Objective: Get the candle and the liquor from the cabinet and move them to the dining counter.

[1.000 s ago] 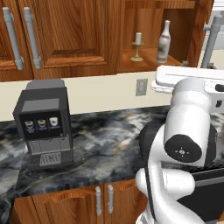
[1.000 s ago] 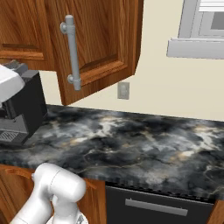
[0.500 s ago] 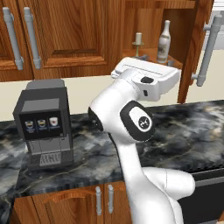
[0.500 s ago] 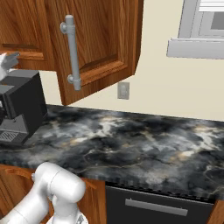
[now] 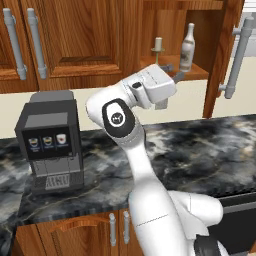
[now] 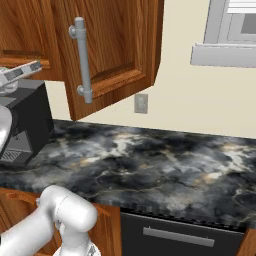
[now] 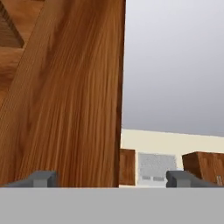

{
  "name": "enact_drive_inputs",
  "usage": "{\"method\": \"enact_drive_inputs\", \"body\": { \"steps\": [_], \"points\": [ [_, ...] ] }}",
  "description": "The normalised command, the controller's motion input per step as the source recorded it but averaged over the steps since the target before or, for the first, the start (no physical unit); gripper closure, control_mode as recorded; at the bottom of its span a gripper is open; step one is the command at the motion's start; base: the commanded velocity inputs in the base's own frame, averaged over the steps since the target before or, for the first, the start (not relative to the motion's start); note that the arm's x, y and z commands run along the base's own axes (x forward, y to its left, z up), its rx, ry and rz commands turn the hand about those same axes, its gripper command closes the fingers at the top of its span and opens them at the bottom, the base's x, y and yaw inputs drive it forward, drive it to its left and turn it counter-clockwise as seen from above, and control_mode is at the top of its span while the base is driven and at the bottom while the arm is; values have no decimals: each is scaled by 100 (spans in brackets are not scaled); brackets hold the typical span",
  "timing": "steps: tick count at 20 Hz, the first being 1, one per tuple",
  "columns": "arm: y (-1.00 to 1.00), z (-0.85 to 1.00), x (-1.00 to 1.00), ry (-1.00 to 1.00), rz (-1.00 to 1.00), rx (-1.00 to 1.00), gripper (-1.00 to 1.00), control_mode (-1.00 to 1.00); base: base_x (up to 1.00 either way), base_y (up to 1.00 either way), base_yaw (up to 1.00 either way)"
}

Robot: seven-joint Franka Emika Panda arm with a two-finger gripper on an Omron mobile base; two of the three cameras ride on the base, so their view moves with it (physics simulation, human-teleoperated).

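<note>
Your arm [image 5: 135, 165] rises from the base at lower right of the left base view, leans up and left to a dark-capped elbow joint [image 5: 116, 116], then turns right toward the wrist. Your white hand block [image 5: 152, 87] sits raised at the end of it, roughly level. Your gripper [image 5: 172, 72] extends beyond it with the jaws spread wide and nothing between them. In the hand view your two fingertips [image 7: 43, 178] stand far apart at the bottom edge.
</note>
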Motion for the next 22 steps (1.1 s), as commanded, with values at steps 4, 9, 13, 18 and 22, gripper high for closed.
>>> {"method": "enact_drive_inputs", "body": {
  "steps": [4,9,13,18,22],
  "points": [
    [-44,-35,22,0,-26,2,-100,-100,0,0,0],
    [-59,-32,3,0,-8,2,-100,-100,0,0,0],
    [-44,-23,0,0,0,0,-100,-100,0,0,0],
    [-29,-10,0,0,2,0,-100,-100,0,0,0],
    [-29,-5,0,0,6,0,-100,-100,0,0,0]
  ]
}}
